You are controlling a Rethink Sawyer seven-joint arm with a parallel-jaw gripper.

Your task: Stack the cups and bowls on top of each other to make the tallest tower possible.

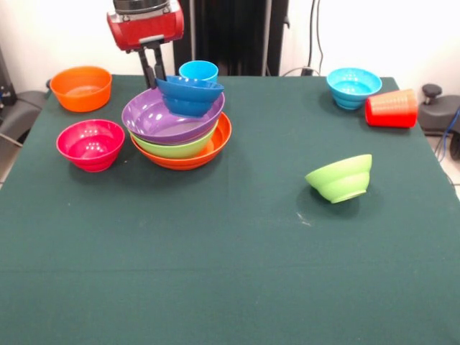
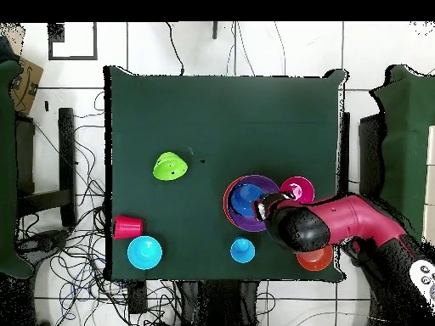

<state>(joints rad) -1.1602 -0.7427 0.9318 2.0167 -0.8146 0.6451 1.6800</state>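
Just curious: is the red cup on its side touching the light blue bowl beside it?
Apart. In the overhead view, green cloth separates the red cup from the light blue bowl.

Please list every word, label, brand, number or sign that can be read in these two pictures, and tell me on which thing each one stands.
None can be read.
Cardboard box, overhead view: a dark curved mark, too small to read.
The bowls, cups, table and gripper show no writing.
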